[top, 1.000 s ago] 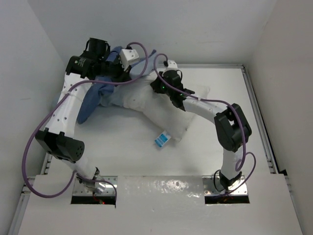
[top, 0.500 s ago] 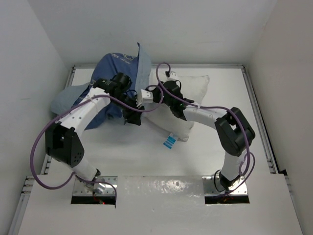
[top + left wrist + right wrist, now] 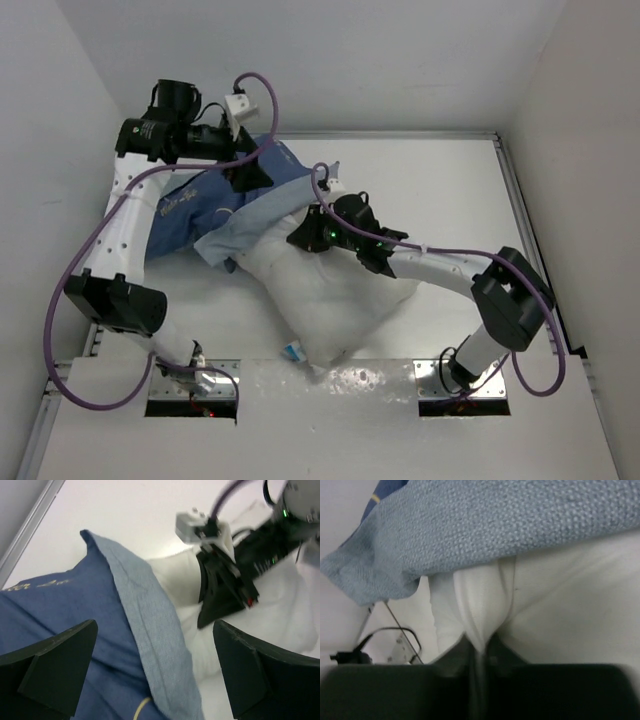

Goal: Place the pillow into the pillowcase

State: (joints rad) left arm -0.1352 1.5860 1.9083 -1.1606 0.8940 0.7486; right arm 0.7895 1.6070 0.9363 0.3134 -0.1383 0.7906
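Pillow [image 3: 335, 300] in the top view lies diagonally from mid-table to the near edge, mostly outside the pillowcase [image 3: 200, 205]. Its far-left end sits under the pale grey-blue hem of the case; how far in it goes I can't tell. The case is bunched at the far left of the table [image 3: 450, 180], navy side up with script showing. The left gripper [image 3: 248, 172] hangs over the case's far edge and the right gripper [image 3: 305, 237] sits at the pillow's covered end, the two close together. A small blue-and-white tag [image 3: 293, 351] sticks out at the pillow's near corner, and the purple cable [image 3: 100, 240] of the left arm loops along the left side. Left wrist view: left gripper [image 3: 155, 625] is spread wide with nothing between the jaws. Below it are the navy cloth [image 3: 55, 615] and its lighter hem, with white pillow [image 3: 295, 610] to the right, where the right gripper [image 3: 225, 597] presses in. Right wrist view: right gripper [image 3: 479, 652] is clamped tight on a pinched fold of white pillow fabric [image 3: 560, 610]. The grey-blue case hem [image 3: 495, 530] drapes just above the pinch, overlapping the pillow and blocking the view beyond.
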